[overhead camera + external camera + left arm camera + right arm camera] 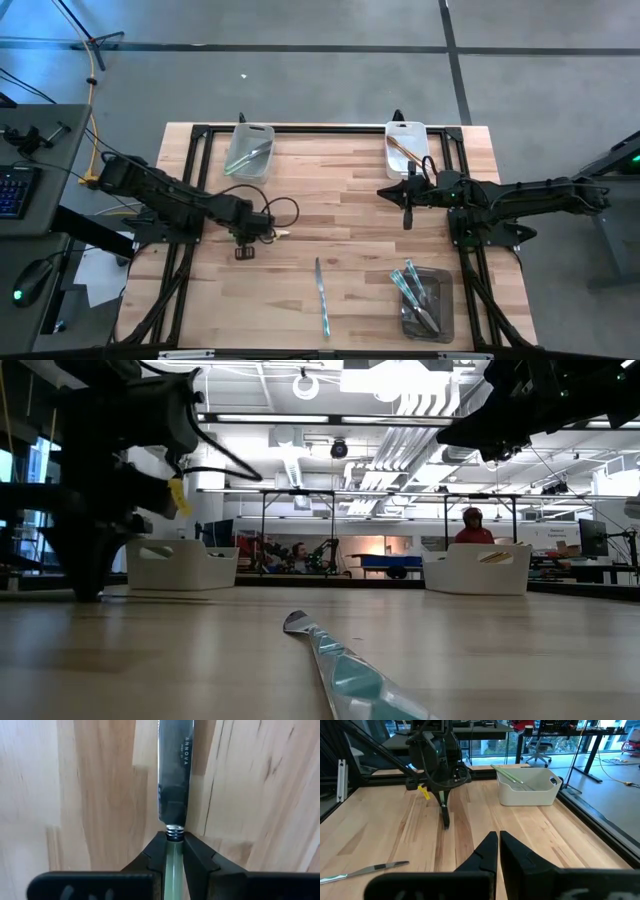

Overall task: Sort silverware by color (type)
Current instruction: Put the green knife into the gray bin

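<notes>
Sorting looks nearly finished: three bins [249, 160] already hold cutlery, the left gripper [246, 250] pinches a knife [173, 775] at center-left, another knife [321, 295] lies loose at bottom center, the right gripper [406, 212] is closed empty.

The knife [174, 780] blade tip is cut off; its handle hides between pincer fingers [152, 857].

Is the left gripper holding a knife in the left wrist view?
Yes, the left gripper is shut on a knife, its fingers clamped around the handle.
</notes>
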